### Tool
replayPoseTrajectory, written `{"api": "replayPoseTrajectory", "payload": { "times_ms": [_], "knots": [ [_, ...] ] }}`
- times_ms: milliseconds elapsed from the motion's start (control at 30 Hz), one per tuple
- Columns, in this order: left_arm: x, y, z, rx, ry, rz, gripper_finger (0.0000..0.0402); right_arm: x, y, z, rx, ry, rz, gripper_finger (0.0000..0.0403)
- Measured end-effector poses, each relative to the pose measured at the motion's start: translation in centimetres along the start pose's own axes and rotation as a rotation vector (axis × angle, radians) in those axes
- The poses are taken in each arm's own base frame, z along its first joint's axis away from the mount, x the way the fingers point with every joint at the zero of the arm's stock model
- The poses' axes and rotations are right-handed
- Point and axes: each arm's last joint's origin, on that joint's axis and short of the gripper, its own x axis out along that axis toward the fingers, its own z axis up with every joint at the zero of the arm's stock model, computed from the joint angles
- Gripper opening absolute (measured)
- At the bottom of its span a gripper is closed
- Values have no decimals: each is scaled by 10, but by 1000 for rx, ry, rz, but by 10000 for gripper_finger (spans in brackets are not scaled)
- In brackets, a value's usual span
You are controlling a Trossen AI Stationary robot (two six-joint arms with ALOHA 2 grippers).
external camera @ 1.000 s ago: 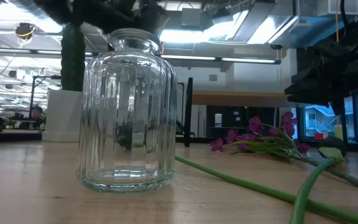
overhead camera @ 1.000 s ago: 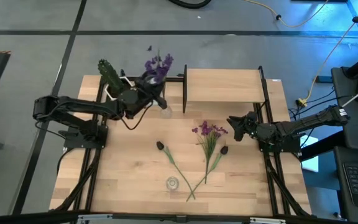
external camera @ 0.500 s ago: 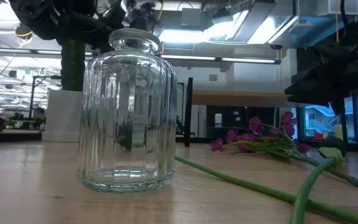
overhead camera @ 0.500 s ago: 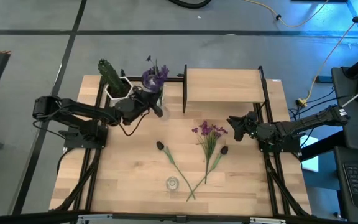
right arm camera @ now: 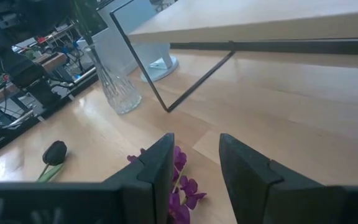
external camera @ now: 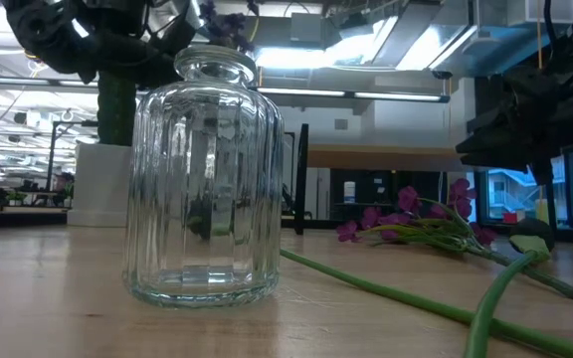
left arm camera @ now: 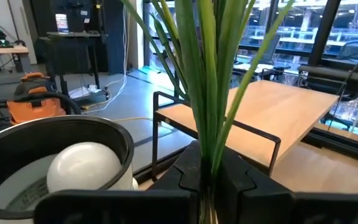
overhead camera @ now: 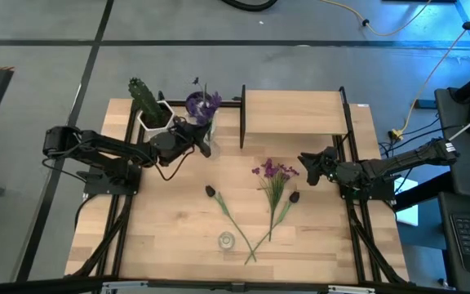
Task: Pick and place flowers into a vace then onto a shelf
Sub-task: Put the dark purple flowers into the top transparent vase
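High view: your left gripper (overhead camera: 205, 140), clamped on the violet flowers (overhead camera: 201, 103) at 11 o'clock, could tip the vase (right arm camera: 118, 87); right gripper (right arm camera: 194, 163) waits open.

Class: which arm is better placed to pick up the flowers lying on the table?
Right. The right gripper, jaws open, hovers beside the pink-purple flowers; the left gripper is shut on the violet flowers' stems.
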Motion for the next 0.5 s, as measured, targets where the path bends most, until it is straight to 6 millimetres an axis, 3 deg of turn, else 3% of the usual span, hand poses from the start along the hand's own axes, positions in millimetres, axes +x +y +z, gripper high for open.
{"api": "replayPoseTrajectory", "payload": {
  "times_ms": [500],
  "knots": [
    [11,-7,-24,-16,49,-21,15,0,0,0,0,0,0,130]
  ]
}}
